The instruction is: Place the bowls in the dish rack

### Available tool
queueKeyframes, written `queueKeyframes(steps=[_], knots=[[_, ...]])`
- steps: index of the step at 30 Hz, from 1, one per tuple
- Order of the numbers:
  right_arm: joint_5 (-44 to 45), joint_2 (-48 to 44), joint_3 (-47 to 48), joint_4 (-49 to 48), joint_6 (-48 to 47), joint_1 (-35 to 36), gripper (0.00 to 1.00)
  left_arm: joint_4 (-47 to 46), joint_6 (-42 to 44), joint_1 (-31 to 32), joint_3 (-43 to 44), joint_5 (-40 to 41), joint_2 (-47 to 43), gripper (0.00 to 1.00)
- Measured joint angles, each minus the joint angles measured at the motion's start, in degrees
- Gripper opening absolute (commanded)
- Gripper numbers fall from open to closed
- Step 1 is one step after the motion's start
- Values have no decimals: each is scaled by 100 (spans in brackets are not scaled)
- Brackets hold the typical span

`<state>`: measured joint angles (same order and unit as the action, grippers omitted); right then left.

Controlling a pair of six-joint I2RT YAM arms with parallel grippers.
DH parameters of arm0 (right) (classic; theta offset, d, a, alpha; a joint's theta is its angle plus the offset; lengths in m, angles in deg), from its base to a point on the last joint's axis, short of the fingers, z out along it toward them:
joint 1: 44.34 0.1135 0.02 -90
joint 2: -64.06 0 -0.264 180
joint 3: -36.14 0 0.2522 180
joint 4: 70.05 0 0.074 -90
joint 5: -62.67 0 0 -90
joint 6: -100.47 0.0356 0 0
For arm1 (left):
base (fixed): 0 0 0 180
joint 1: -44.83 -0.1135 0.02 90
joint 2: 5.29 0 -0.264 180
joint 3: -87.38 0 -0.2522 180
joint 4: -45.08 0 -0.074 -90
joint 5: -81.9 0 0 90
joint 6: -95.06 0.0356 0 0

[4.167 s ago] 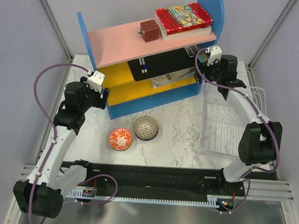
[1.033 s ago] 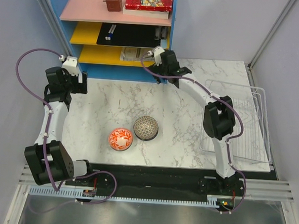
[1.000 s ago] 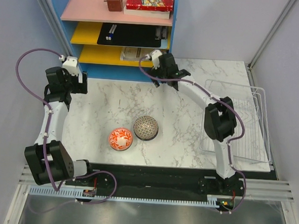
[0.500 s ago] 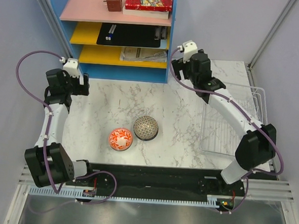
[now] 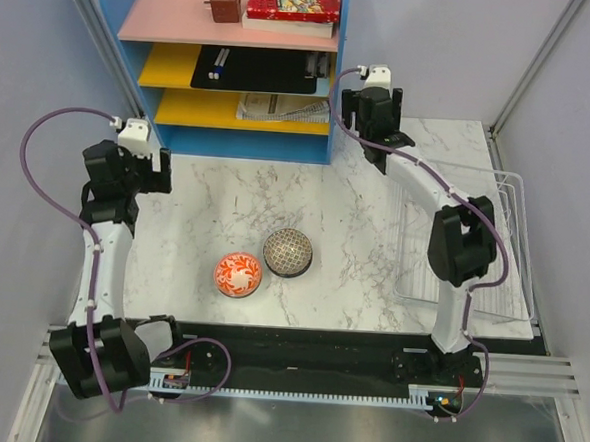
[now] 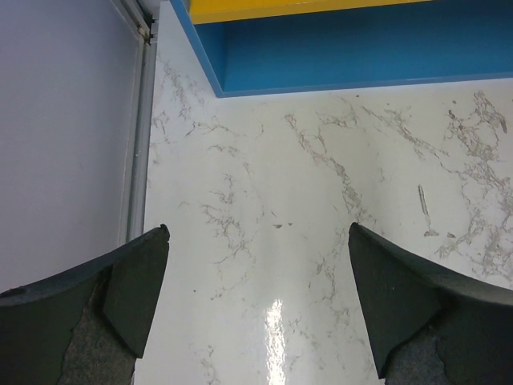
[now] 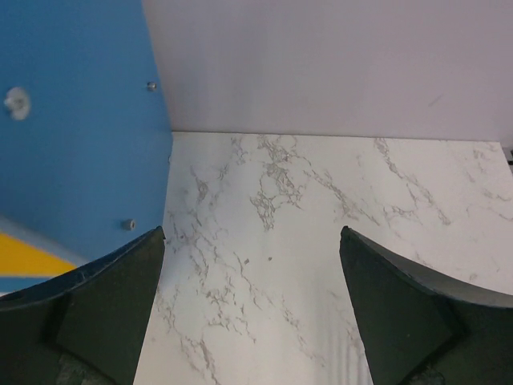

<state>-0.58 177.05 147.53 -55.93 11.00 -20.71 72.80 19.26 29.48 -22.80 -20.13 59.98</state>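
Orange bowl (image 5: 238,274), grey bowl (image 5: 288,252): adjacent, well left of rack (image 5: 417,269); left gripper (image 6: 258,233), right gripper (image 7: 252,233): spread, empty; descend squarely over one rim before pinching.

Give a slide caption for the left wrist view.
Open left pincer over white marble tabletop near blue shelf unit.

Orange floral bowl (image 5: 238,275), speckled grey bowl (image 5: 288,252)
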Motion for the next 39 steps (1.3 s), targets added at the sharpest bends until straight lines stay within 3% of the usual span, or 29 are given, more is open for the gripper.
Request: queueKeyframes(steps=[10, 25, 39], knots=[[-490, 1366, 1475, 498, 675, -435, 97, 424, 44, 0, -297, 479, -1115, 100], [-2044, 2232, 2463, 861, 874, -531, 96, 1108, 42, 0, -492, 901, -1384, 100], [-1902, 3093, 3980, 1384, 645, -533, 98, 1425, 50, 0, -568, 892, -1596, 100]])
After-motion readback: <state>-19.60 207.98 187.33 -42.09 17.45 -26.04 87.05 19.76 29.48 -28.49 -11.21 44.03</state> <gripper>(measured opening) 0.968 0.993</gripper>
